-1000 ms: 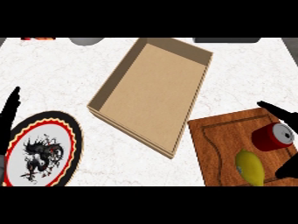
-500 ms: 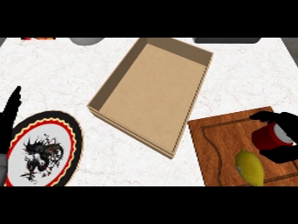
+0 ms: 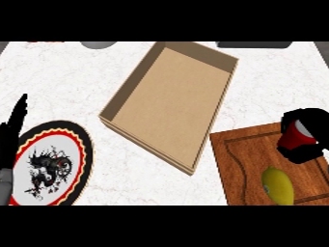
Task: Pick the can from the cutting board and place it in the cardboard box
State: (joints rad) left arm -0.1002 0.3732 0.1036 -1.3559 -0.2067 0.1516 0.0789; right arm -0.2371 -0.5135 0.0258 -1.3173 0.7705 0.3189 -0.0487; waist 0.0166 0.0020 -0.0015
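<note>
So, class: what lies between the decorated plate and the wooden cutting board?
In the head view, the open cardboard box lies between plate and cutting board, with bare counter around.

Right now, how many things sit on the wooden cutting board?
1: a yellow-green fruit near the wooden cutting board's front edge; the red metal can is lifted off the board, with the right hand curled round it.

The right hand (image 3: 316, 132) shows at the right edge of the head view, its black fingers and thumb curled round the red can (image 3: 295, 137), hiding much of it; a bit of grey forearm shows just below. The left hand (image 3: 3, 144) rests at the left edge, fingers straight and pointing up.
</note>
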